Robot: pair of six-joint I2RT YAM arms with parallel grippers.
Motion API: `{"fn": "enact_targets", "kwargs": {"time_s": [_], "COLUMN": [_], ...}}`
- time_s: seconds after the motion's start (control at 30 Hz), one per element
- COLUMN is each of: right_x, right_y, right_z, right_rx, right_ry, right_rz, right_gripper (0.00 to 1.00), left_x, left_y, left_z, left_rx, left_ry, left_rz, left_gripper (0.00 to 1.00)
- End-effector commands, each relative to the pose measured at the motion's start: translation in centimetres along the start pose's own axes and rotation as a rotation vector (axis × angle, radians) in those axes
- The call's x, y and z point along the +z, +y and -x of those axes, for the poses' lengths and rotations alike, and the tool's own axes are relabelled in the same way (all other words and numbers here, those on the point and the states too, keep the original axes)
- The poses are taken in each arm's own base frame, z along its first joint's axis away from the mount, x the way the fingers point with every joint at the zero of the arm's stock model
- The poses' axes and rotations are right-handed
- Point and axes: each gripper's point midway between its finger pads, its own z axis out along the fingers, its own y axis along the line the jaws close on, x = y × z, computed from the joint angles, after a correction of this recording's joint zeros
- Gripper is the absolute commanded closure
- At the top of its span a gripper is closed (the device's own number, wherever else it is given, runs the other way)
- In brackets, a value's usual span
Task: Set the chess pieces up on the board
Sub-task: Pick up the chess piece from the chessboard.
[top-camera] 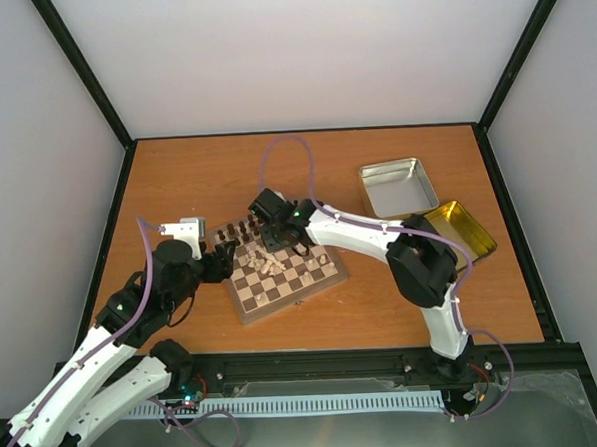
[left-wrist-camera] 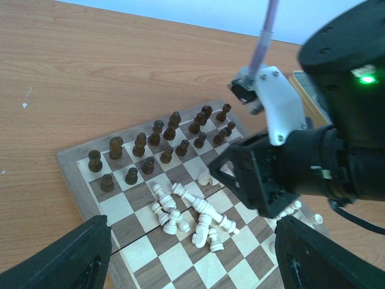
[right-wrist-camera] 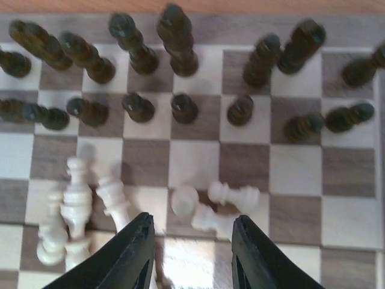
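Note:
The board (top-camera: 283, 306) lies at the table's middle. Several cream chess pieces (top-camera: 273, 263) lie toppled in a pile on its centre squares; they also show in the left wrist view (left-wrist-camera: 192, 214). My right gripper (top-camera: 279, 242) hangs open just above the board. In the right wrist view (right-wrist-camera: 191, 220) its jaws straddle three fallen cream pieces (right-wrist-camera: 207, 203) without touching them, and more cream pieces (right-wrist-camera: 72, 211) lie to the left. My left gripper (top-camera: 220, 260) is open and empty at the board's left edge, its jaws (left-wrist-camera: 192, 241) wide apart and facing the pile.
Dark brown chessmen (top-camera: 241, 230) stand in two rows on the board's far side (left-wrist-camera: 156, 144) (right-wrist-camera: 174, 72). An open silver tin (top-camera: 397, 186) and its gold lid (top-camera: 459, 230) lie at the right. The right arm (left-wrist-camera: 301, 162) reaches over the board's right part.

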Motion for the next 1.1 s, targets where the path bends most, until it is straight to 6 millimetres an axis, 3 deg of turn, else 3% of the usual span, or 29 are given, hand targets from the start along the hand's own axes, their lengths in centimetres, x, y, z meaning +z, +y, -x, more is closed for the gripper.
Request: {"fn": "enact_targets", "kwargs": {"time_s": [0.0, 0.4, 0.87, 1.07], "right_x": [1.3, 3.7, 4.5, 4.0], "right_y": [0.9, 1.0, 0.7, 0.9], "right_z": [1.4, 1.1, 0.4, 1.1], "right_rx": [-0.024, -0.038, -0.039, -0.036], "right_ry": [0.001, 0.045, 0.064, 0.028], "right_rz": [0.007, -0.027, -0.045, -0.032], "right_gripper": [0.63, 0.72, 0.76, 0.87], "left_x": [-0.5, -0.6, -0.5, -0.4], "left_y": [0.0, -0.1, -0.1, -0.1], "left_z": [0.9, 0.9, 0.8, 0.8], "left_rx": [-0.018, -0.018, -0.017, -0.016], "left_ry": [-0.037, -0.042, -0.036, -0.033], "left_rz": [-0.004, -0.013, -0.012, -0.01], "left_gripper": [0.25, 0.24, 0.24, 0.24]}}
